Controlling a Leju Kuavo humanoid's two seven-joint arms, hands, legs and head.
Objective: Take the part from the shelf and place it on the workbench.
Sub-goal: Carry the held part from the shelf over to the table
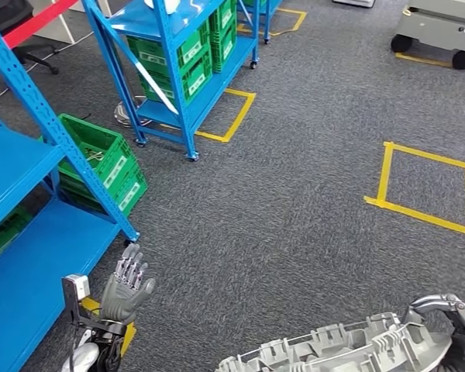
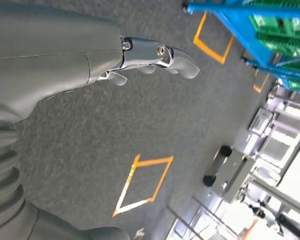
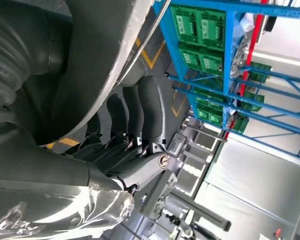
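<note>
Grey carpet (image 1: 288,217) lies ahead: part (image 1: 341,349) off the shelf (image 1: 19,256), gripped by right hand (image 1: 452,325), left hand (image 1: 128,287) open and empty, workbench placement remaining.

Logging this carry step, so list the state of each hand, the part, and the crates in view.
Left hand: open, holding nothing, fingers apart above the carpet.
Right hand: grips the part's end.
Grey cast part: held off the shelf, lying lengthwise, not yet on a workbench.
Green crate: sits upright beside the blue shelf.
</note>
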